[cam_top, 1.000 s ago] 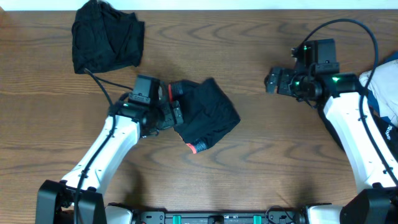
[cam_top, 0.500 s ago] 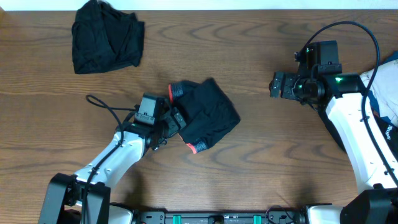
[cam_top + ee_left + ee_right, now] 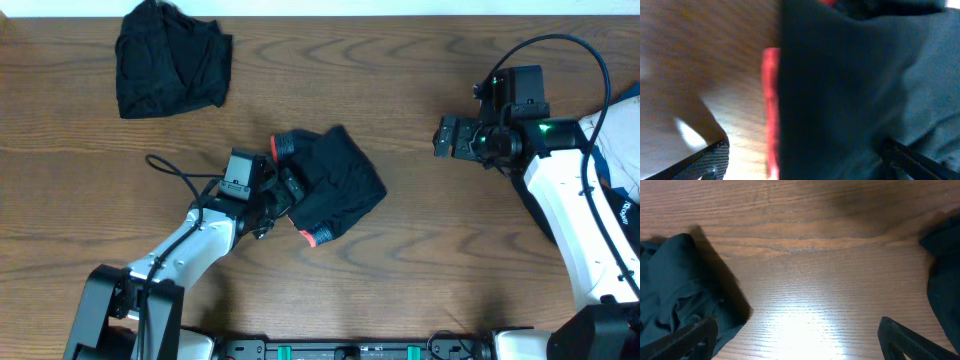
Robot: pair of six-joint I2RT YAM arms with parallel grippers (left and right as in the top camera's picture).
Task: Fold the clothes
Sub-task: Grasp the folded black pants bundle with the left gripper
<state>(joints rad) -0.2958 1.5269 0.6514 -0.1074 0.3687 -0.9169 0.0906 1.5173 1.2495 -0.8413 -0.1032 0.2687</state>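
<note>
Left wrist view: the left gripper (image 3: 802,155), jaws apart, straddles the black garment (image 3: 840,75) — closing there may pinch only one layer and drag the fold open.

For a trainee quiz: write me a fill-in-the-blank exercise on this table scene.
1. The centre garment is black with a ___ band.
2. The other black garment lies at the table's far-___ corner.
3. The left pincer, at the centre garment's edge, and the right pincer, over bare table, are both ___.
Missing words: red; left; open.
</note>
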